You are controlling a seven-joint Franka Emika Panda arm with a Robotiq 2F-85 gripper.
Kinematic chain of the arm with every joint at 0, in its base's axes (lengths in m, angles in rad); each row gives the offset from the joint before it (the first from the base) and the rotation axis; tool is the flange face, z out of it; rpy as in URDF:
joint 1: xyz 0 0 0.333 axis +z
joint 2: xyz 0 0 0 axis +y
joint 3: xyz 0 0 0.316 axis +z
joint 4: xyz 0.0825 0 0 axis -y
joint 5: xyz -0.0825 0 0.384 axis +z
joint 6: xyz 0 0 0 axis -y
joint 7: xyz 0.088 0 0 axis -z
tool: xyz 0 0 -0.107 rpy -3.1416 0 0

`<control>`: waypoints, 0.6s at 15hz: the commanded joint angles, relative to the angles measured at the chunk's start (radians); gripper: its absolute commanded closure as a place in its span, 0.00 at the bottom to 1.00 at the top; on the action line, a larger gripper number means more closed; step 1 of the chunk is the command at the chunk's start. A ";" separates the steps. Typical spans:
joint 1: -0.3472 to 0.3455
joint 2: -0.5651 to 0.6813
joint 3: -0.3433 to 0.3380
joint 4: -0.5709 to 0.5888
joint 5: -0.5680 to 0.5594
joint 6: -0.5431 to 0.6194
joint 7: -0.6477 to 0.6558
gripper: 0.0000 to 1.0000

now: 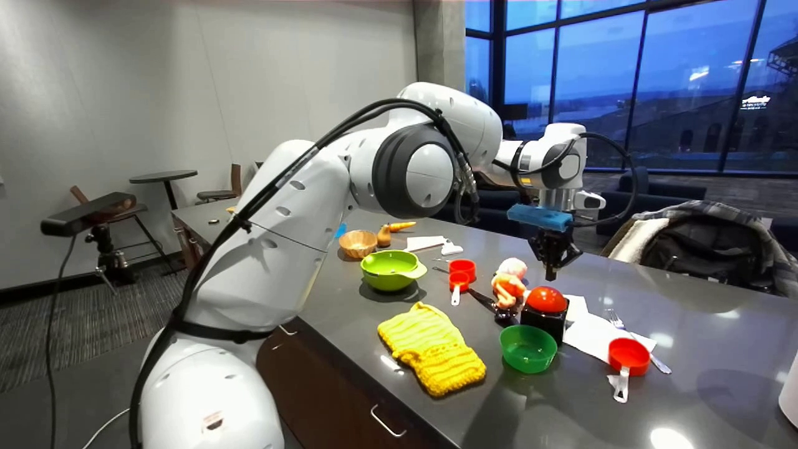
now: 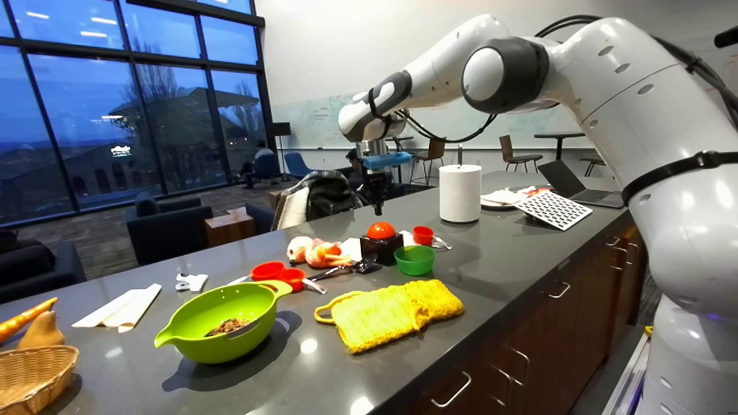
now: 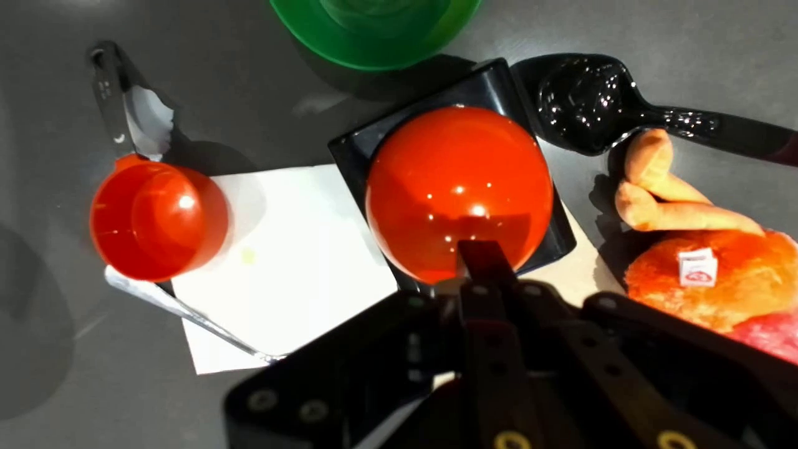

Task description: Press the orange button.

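Observation:
The orange button (image 1: 547, 300) is a glossy red-orange dome on a black square base (image 1: 541, 323). The dome also shows in an exterior view (image 2: 381, 231), and it fills the middle of the wrist view (image 3: 458, 174). My gripper (image 1: 551, 273) hangs pointing down just above the dome, with a small gap between fingertips and dome in both exterior views; it also shows there (image 2: 378, 208). In the wrist view, the fingertips (image 3: 480, 257) are together with nothing between them and overlap the dome's lower edge.
A green cup (image 2: 414, 260) stands close beside the base. A black spoon (image 3: 586, 106), a plush toy (image 1: 509, 284), a red measuring cup (image 3: 159, 218), a fork (image 3: 193, 315) and white paper (image 3: 293, 255) lie around it. A yellow knitted cloth (image 1: 431, 349) and lime bowl (image 2: 225, 323) are farther off.

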 commanded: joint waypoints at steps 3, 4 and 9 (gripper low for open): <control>-0.006 0.007 -0.003 -0.015 0.024 -0.028 -0.009 1.00; -0.006 0.009 -0.003 -0.018 0.026 -0.028 -0.008 1.00; -0.007 0.008 -0.003 -0.033 0.032 -0.029 -0.001 1.00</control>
